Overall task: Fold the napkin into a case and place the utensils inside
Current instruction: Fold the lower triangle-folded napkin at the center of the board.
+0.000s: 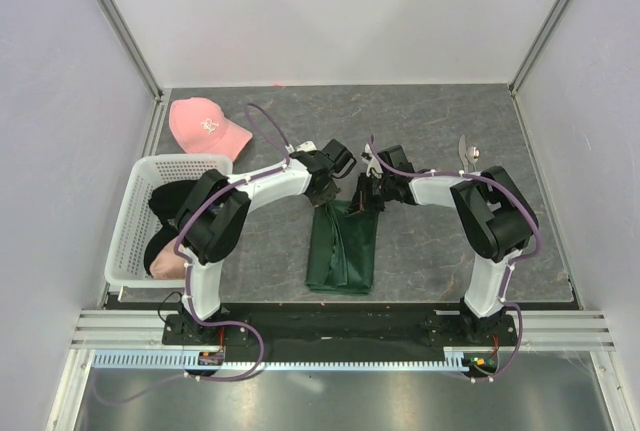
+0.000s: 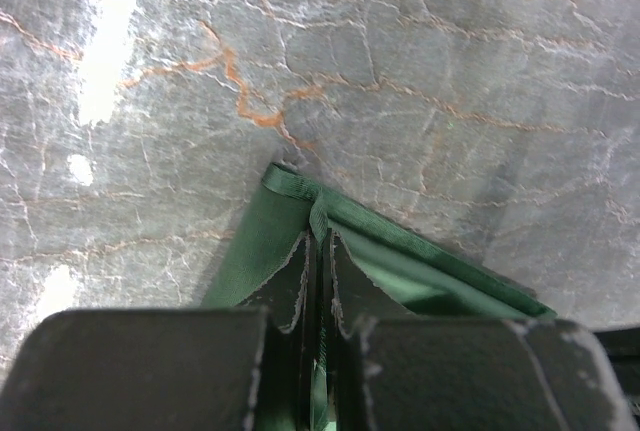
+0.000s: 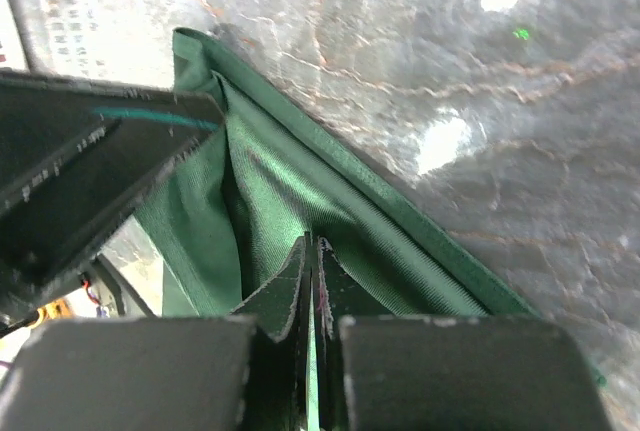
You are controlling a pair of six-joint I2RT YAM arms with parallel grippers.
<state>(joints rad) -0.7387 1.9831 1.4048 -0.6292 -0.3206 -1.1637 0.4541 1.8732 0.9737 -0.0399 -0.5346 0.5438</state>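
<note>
The dark green napkin (image 1: 343,248) lies as a long folded strip at the middle of the table, its far end lifted. My left gripper (image 1: 324,194) is shut on the far left corner of the napkin (image 2: 290,213). My right gripper (image 1: 362,196) is shut on the far right part of the napkin (image 3: 300,191), beside the left one. The left gripper's fingers (image 3: 90,161) show at the left of the right wrist view. The utensils (image 1: 467,155), shiny silver, lie on the table at the far right, beyond the right arm.
A pink cap (image 1: 205,125) lies at the far left. A white basket (image 1: 135,241) holding a black garment (image 1: 170,213) stands at the left edge. The grey marbled table (image 1: 420,111) has walls on three sides.
</note>
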